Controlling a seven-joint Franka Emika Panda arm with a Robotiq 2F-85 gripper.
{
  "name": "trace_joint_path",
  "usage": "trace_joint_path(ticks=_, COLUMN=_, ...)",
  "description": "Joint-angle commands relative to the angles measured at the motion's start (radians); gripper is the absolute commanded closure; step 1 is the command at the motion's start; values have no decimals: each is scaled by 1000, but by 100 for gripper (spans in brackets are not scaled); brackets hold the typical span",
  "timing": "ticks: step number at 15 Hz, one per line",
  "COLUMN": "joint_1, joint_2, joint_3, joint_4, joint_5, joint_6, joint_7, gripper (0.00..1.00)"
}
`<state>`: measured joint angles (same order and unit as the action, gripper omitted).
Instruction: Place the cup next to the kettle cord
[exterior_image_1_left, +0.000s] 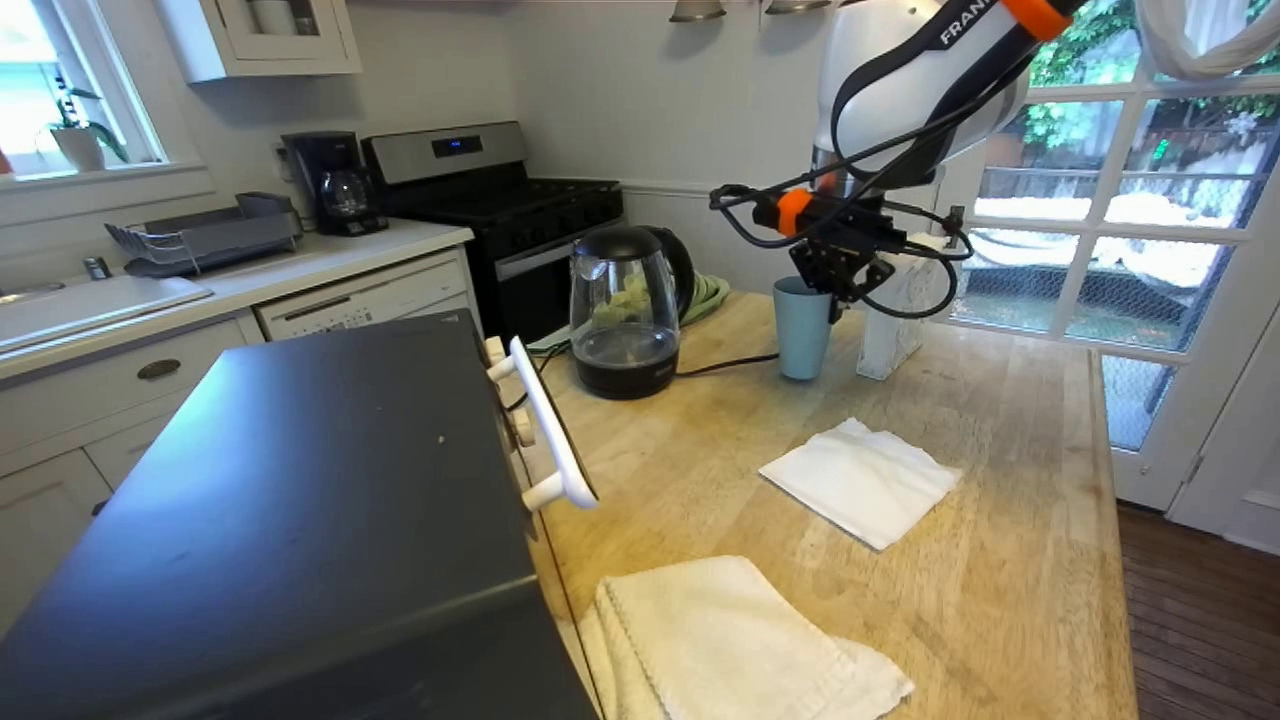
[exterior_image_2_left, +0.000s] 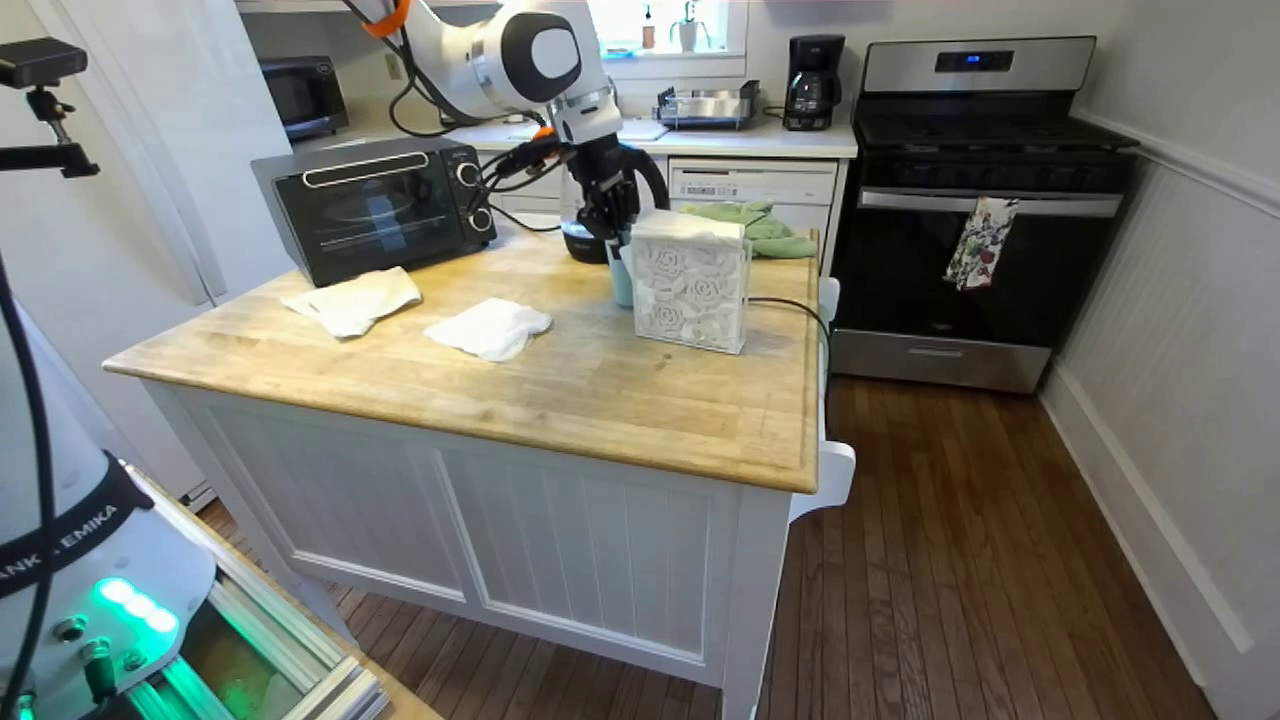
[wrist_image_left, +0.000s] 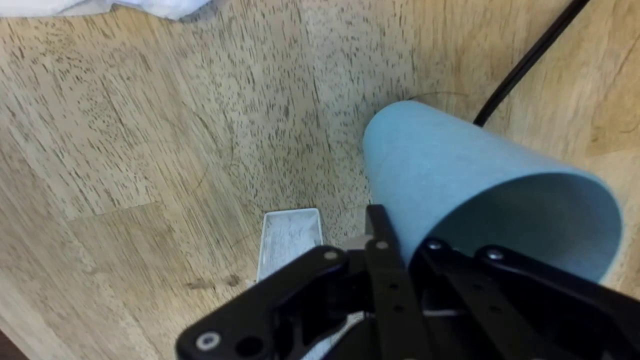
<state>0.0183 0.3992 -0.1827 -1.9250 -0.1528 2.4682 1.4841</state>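
The cup (exterior_image_1_left: 800, 340), a pale blue tapered tumbler, stands about upright at the wooden table, right by the kettle cord (exterior_image_1_left: 728, 364); its base touches the table. My gripper (exterior_image_1_left: 838, 298) is shut on the cup's wall at the rim. In the wrist view the gripper (wrist_image_left: 404, 237) has one finger outside the cup (wrist_image_left: 415, 145) and one inside; the fingertip inside is partly hidden. The dark cord (wrist_image_left: 530, 60) runs up to the cup's side there and passes behind it. The glass kettle (exterior_image_1_left: 625, 345) with black base stands nearby. The cup (exterior_image_2_left: 622, 285) is half hidden in an exterior view.
A white ornate box (exterior_image_2_left: 690, 290) stands close beside the cup and gripper. A white napkin (exterior_image_1_left: 862, 480) and cream cloth (exterior_image_1_left: 740, 640) lie on the table. A black toaster oven (exterior_image_2_left: 375, 205) stands across from the box. A green cloth (exterior_image_2_left: 755, 228) lies behind the kettle.
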Motion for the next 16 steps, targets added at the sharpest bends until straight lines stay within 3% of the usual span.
trace_joint_path(ticks=1, joint_1=23, joint_2=41, joint_3=-20, joint_4=50, joint_5=-4, joint_6=0, joint_7=63, gripper=99)
trace_joint_path(ticks=2, joint_1=20, joint_2=43, joint_3=-15, joint_4=52, joint_5=7, joint_6=1, joint_7=64, gripper=70)
trace_joint_path(ticks=4, joint_1=19, joint_2=38, joint_3=-12, joint_4=46, joint_5=12, joint_6=7, joint_7=63, gripper=64)
trace_joint_path(ticks=13, joint_1=-1, joint_2=-153, joint_3=19, joint_4=-119, joint_5=41, joint_6=101, joint_7=-52, gripper=2)
trace_joint_path(ticks=16, joint_1=-15, joint_2=-268, joint_3=36, joint_4=-215, joint_5=37, joint_6=133, joint_7=-195, gripper=0)
